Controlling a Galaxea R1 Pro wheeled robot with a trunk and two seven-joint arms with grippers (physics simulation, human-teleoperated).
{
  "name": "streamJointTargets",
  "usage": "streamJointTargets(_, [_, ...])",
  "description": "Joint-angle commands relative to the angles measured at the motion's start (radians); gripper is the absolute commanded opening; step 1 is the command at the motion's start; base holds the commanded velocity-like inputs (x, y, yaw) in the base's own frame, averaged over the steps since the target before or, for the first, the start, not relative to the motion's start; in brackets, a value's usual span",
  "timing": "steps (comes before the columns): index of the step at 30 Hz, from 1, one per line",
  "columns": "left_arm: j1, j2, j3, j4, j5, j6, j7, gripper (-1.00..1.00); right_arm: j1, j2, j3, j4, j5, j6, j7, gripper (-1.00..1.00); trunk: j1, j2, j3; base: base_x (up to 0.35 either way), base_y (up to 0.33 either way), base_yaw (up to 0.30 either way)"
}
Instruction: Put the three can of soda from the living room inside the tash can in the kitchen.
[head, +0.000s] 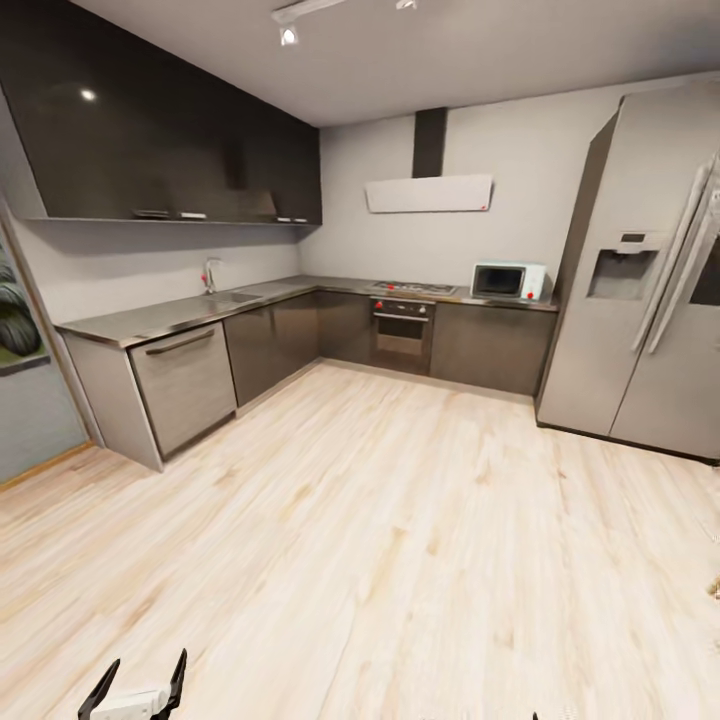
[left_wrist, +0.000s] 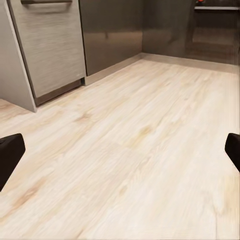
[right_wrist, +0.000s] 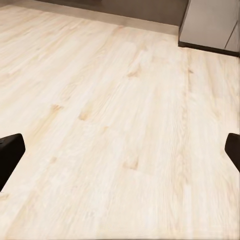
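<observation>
Standing in the kitchen (head: 380, 520), facing the steel counter (head: 180, 315) and fridge (head: 640, 270). Left gripper (left_wrist: 120, 150) and right gripper (right_wrist: 120, 150) spread wide, holding nothing. No soda cans or trash can visible. Probably a travel or search step; next, locating the cans.

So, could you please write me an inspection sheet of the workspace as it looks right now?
Surface: light wood floor, bare across the middle of the kitchen.
Job's things: nothing seen; no soda cans, no trash can.
Clutter: microwave on the grey counter; small unclear object at the floor's right edge.
Grippers: left gripper open, holding nothing; right gripper open above the floor, holding nothing.
Cables: nothing seen.
Surroundings: dark wall cabinets, sink tap, oven, range hood, steel fridge.
</observation>
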Motion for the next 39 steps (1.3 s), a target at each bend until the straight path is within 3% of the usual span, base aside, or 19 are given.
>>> streamJointTargets(1, [0.0, 0.0, 0.0, 0.0, 0.0, 0.0, 0.0, 1.0, 0.0, 0.0, 0.0, 0.0, 0.0, 0.0, 0.0, 1.0, 0.0, 0.0, -0.001, 0.0, 0.0, -0.211])
streamJointTargets(19, [0.0, 0.0, 0.0, 0.0, 0.0, 0.0, 0.0, 1.0, 0.0, 0.0, 0.001, 0.001, 0.001, -0.002, 0.0, 1.0, 0.0, 0.0, -0.003, 0.0, 0.0, -0.083])
streamJointTargets(39, [0.0, 0.0, 0.0, 0.0, 0.0, 0.0, 0.0, 1.0, 0.0, 0.0, 0.001, 0.002, 0.0, -0.002, 0.0, 1.0, 0.0, 0.0, 0.016, 0.0, 0.0, -0.175])
